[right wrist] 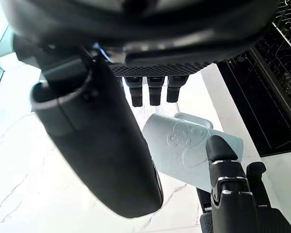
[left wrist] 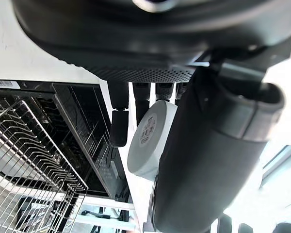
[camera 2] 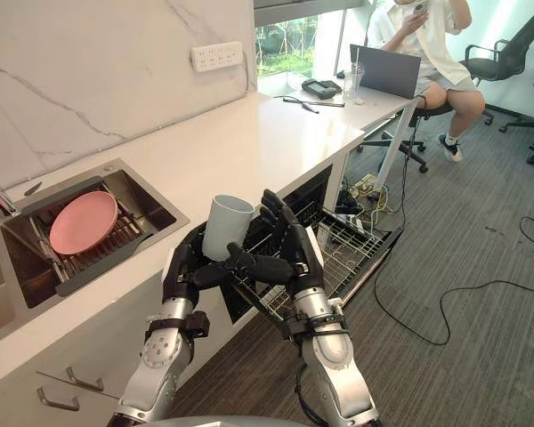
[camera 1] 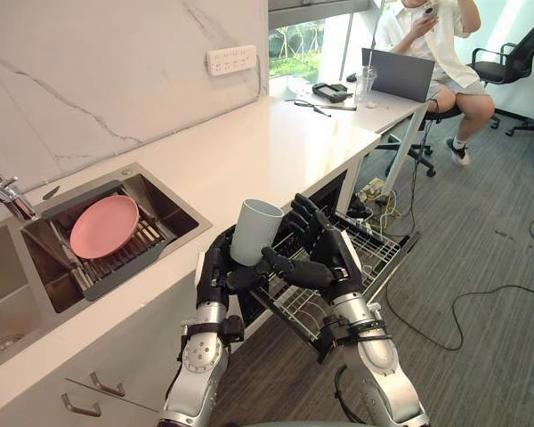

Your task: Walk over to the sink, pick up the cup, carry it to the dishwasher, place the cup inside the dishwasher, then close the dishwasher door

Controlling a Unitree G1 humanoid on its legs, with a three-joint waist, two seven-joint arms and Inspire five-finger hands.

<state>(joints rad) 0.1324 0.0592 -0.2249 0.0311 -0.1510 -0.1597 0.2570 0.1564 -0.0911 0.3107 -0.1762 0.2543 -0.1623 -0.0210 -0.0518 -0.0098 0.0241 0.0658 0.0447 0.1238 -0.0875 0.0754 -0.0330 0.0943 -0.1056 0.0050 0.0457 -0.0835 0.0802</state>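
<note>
Hands at the near edge of the scene: left hand point(camera 1: 215, 283) with its fingers and thumb curled round the lower part of the cup point(camera 1: 255, 229); right hand point(camera 1: 334, 253) just beside it, fingers loosely spread and grasping nothing, thumb reaching across towards the base of the cup. Whether that thumb touches the cup cannot be told. The cup is pale and plain, held roughly upright with its mouth upward and leaning slightly, raised in front of the counter edge and above the near corner of the open dishwasher point(camera 1: 329, 191). The left wrist view shows the cup's round base bearing a small label, framed by the fingers and thumb. The right wrist view shows the side of the cup, with a faint embossed figure, clasped by the other hand.

Below and just beyond the hands, a wire rack point(camera 1: 378, 253) stands pulled out of the dishwasher over the grey carpet. To the left, set into the white counter point(camera 1: 258, 151), lies a steel sink point(camera 1: 165, 206) holding a pink plate point(camera 1: 104, 226), which rests tilted on a slatted drainer. A faucet point(camera 1: 12, 197) rises at the sink's far left.

Farther back, a white socket strip point(camera 1: 231, 60) is fixed to the marble wall. At the far end of the counter a desk point(camera 1: 383, 111) carries an open laptop point(camera 1: 399, 75), and a person point(camera 1: 432, 36) sits behind it. A black office chair point(camera 1: 514, 55) stands at the far right.
</note>
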